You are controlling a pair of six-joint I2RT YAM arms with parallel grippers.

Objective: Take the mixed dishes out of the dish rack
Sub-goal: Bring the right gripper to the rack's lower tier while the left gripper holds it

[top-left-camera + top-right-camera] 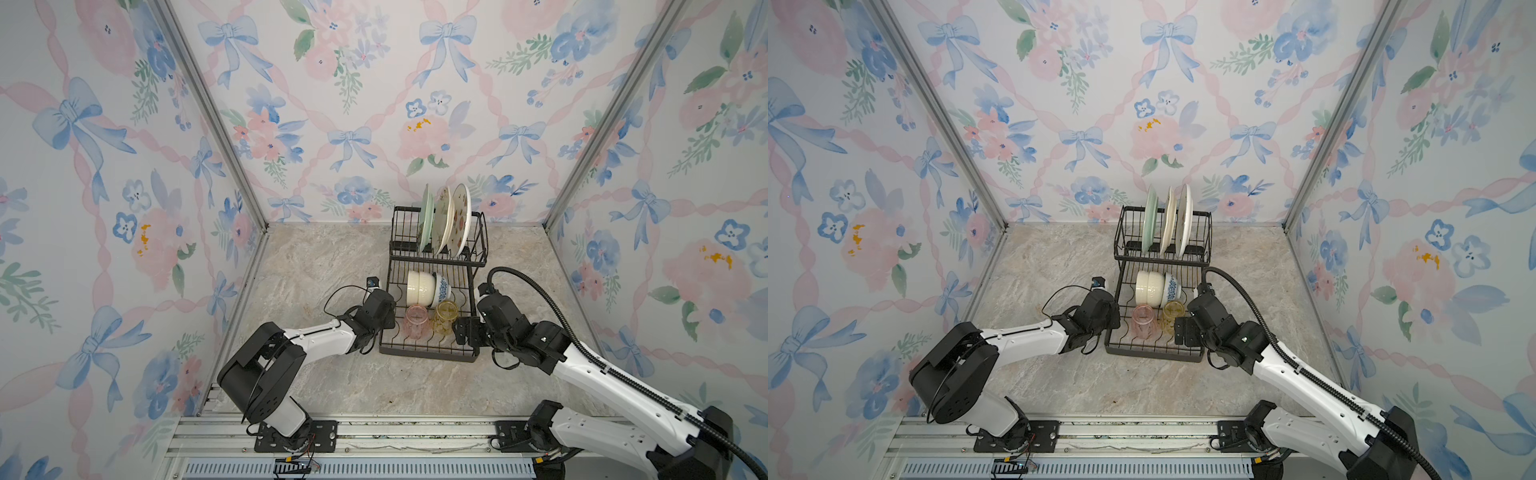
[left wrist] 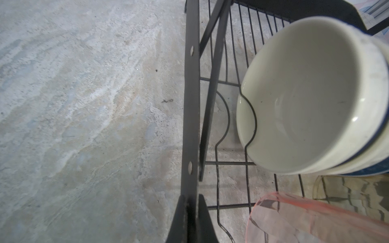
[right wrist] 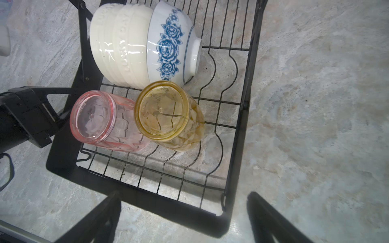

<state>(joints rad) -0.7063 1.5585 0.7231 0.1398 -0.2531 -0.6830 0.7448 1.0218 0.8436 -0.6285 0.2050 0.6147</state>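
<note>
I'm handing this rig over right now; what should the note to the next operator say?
Left end effector: shut on a side rail of the rack.
Right end effector: open, empty, at the rack's front corner.
Dishes: three plates upright in the upper shelf; three bowls nested on their sides in the lower tray; pink tumbler and amber tumbler base-up in front of them.
Done: nothing unloaded.
Left: all eight pieces; the amber tumbler looks nearest the open end effector.
</note>
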